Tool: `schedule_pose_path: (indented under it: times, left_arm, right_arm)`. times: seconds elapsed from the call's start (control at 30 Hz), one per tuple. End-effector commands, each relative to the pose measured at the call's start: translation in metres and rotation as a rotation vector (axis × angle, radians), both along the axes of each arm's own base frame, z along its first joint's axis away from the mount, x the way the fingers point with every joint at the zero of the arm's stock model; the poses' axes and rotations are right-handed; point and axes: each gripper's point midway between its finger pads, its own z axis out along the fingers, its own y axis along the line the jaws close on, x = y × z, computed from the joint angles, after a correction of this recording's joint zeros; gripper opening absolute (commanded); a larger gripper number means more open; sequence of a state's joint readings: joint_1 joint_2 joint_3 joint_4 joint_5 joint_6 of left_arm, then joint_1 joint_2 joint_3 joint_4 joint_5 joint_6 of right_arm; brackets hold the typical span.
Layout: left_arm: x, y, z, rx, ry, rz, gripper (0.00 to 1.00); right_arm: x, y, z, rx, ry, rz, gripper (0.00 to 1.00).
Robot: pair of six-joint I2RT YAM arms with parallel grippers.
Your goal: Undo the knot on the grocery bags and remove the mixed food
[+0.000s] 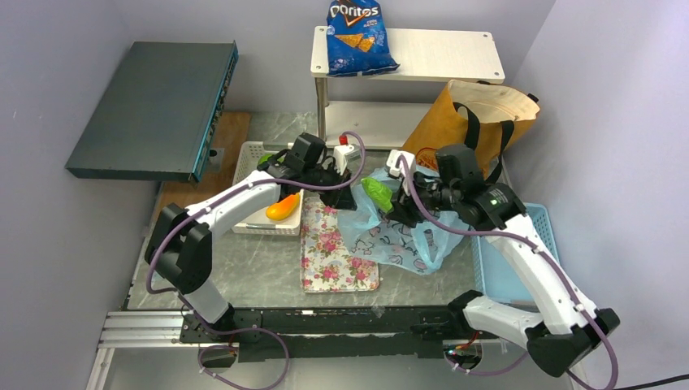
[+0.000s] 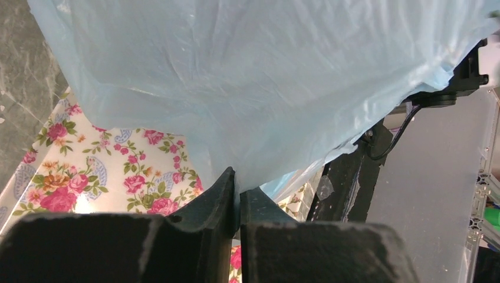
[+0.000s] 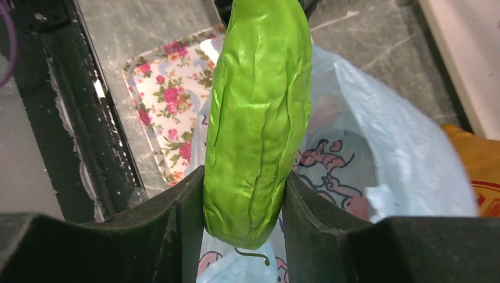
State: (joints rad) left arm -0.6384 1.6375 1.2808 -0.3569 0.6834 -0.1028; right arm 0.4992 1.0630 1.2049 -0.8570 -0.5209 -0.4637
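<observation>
Over the middle of the table (image 1: pixel 260 264), the green vegetable (image 3: pixel 259 118) is held above the open mouth of the blue plastic bag (image 1: pixel 402 236). Right gripper (image 3: pixel 243 186): jaws clamped on the vegetable's near end, one on each side. Left gripper (image 2: pixel 237 191): jaws almost together, pinching a fold of the bag's film. The bag lies partly on a floral tray (image 1: pixel 325 256). A mango (image 1: pixel 282 208) lies in a white basket (image 1: pixel 248 154) to the left. A tan tote (image 1: pixel 455 122) stands behind.

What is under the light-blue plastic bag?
The floral tray lies partly under the light-blue plastic bag, whose edge the left gripper holds up. Whatever else the bag covers is hidden.
</observation>
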Motion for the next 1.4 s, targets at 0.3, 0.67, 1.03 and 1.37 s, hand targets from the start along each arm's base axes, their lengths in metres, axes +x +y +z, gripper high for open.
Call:
schedule_pose_path:
  times: [0.3, 0.67, 1.03, 1.37]
  left_arm:
    - [0.009, -0.007, 0.012, -0.040, -0.005, 0.007, 0.01]
    - [-0.001, -0.004, 0.020, -0.056, -0.049, -0.048, 0.00]
    - [-0.016, -0.009, 0.035, -0.057, -0.146, -0.151, 0.00]
    - [-0.027, -0.009, 0.056, -0.040, -0.230, -0.256, 0.00]
  right_arm:
    - [-0.053, -0.039, 0.017, -0.067, 0.021, -0.054, 0.05]
    - [0.022, -0.157, 0.029, -0.220, -0.005, -0.677, 0.03]
    - [-0.018, -0.324, -0.077, -0.377, 0.289, -1.039, 0.06]
    - [-0.037, -0.374, -0.148, -0.473, 0.418, -1.169, 0.62]
